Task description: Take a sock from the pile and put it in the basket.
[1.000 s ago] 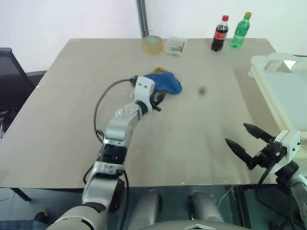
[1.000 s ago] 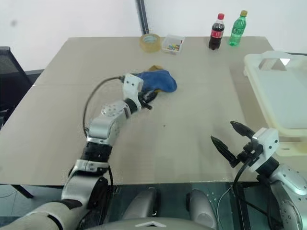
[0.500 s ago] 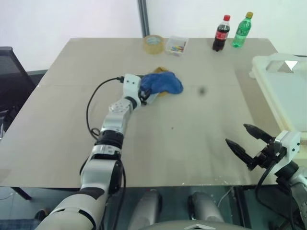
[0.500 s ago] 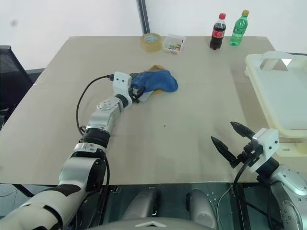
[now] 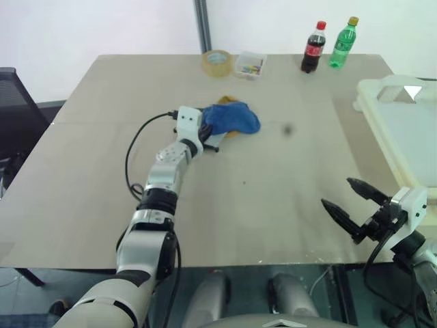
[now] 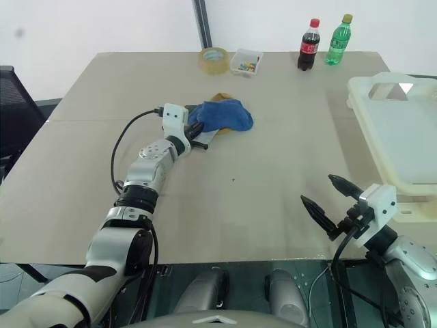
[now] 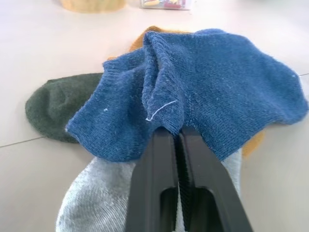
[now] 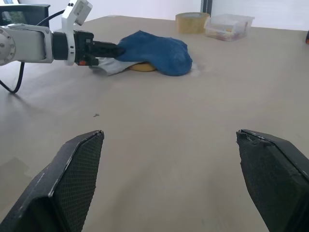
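The pile (image 5: 232,117) lies at the table's middle: a blue sock (image 7: 222,92) on top, a light grey one (image 7: 96,198), a dark green one (image 7: 53,106) and a mustard one (image 7: 145,36) under it. My left gripper (image 7: 176,133) lies level at the pile's near-left edge, shut, its tips tucked under a bunched fold of the blue sock. The cream basket (image 5: 369,102) stands at the table's right edge. My right gripper (image 5: 348,195) hovers open near the front right corner, nothing between its fingers.
At the table's far edge stand a tape roll (image 5: 217,63), a small clear box of coloured bits (image 5: 250,65), a cola bottle (image 5: 313,48) and a green bottle (image 5: 343,43). A dark chair (image 5: 13,102) stands off the left side.
The left gripper's fingers have shut on the blue sock's near edge, after the arm sank and shifted slightly left. The right arm has not moved.
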You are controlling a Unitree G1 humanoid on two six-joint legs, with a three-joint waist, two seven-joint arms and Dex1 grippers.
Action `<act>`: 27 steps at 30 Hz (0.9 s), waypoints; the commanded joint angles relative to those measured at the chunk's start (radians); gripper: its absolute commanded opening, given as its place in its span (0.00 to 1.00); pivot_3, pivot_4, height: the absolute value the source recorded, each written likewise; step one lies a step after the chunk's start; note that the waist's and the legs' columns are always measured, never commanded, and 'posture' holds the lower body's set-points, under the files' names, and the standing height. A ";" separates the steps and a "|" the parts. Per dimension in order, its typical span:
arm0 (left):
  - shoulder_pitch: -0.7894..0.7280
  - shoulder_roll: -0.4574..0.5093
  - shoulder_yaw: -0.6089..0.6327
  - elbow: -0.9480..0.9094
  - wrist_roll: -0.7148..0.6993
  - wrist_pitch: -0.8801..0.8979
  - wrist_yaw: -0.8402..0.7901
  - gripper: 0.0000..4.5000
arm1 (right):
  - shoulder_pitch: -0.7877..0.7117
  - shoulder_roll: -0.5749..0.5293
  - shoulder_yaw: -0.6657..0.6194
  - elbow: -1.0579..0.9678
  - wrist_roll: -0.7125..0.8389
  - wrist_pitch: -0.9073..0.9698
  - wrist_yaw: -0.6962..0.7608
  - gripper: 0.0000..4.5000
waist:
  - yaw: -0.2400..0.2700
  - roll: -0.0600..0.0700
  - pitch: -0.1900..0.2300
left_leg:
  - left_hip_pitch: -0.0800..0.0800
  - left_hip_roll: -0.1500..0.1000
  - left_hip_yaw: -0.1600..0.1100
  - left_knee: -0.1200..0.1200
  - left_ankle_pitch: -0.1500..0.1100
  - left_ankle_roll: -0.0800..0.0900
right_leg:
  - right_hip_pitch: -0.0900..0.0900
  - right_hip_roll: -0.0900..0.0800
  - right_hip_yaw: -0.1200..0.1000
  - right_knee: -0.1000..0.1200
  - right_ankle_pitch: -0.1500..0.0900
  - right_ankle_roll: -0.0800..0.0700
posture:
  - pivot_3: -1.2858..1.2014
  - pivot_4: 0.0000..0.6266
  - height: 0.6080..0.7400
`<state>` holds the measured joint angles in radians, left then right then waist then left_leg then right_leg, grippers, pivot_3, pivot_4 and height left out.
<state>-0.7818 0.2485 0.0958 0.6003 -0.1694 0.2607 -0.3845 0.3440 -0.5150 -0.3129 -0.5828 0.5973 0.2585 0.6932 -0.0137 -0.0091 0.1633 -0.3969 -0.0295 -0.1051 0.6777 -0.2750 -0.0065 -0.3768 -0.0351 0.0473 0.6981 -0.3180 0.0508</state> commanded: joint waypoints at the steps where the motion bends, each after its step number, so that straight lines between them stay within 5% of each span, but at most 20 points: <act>1: 0.047 -0.002 0.026 -0.164 -0.094 0.110 -0.065 0.02 | 0.002 -0.006 -0.012 -0.025 0.007 -0.015 0.005 1.00 | 0.000 0.000 0.000 | 0.000 0.000 0.000 0.000 0.000 0.000 | 0.000 0.000 0.000 0.000 0.000 0.000 | 0.52 0.24 1.00; 7: 0.239 0.011 -0.030 -0.485 -0.269 0.469 -0.187 0.02 | 0.008 -0.007 -0.018 -0.026 0.008 -0.016 0.007 1.00 | -0.001 0.001 0.000 | 0.000 0.000 0.000 0.000 0.000 0.000 | 0.000 0.000 0.001 0.000 0.000 0.000 | 0.52 0.24 1.00; 16: 0.375 0.053 -0.080 -0.703 -0.485 0.894 -0.256 0.02 | 0.017 -0.008 -0.020 -0.030 0.013 -0.015 0.010 1.00 | 0.000 0.001 -0.001 | 0.001 0.001 -0.001 0.000 -0.001 0.001 | 0.001 -0.001 0.000 0.001 0.000 0.000 | 0.52 0.24 1.00; 22: 0.418 0.150 -0.058 -0.764 -0.579 1.029 -0.306 0.02 | 0.022 -0.013 -0.028 -0.039 0.020 -0.009 0.006 1.00 | -0.001 0.003 -0.002 | 0.002 0.002 -0.001 0.000 -0.001 0.002 | 0.001 -0.001 0.000 0.001 0.000 0.000 | 0.52 0.24 1.00; 27: 0.432 0.232 -0.113 -0.769 -0.552 0.947 -0.370 0.02 | 0.024 -0.019 -0.031 -0.037 0.024 -0.005 0.006 1.00 | 0.000 0.003 -0.002 | 0.002 0.002 -0.001 0.000 -0.001 0.002 | 0.001 -0.001 0.000 0.000 0.000 0.000 | 0.52 0.24 1.00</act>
<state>-0.3493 0.4772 0.0049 -0.1466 -0.7322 1.2496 -0.7341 0.3673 -0.5283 -0.3242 -0.5861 0.6030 0.2588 0.6971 -0.0140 -0.0060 0.1614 -0.3951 -0.0270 -0.1056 0.6774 -0.2763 -0.0042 -0.3758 -0.0364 0.0475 0.6984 -0.3180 0.0507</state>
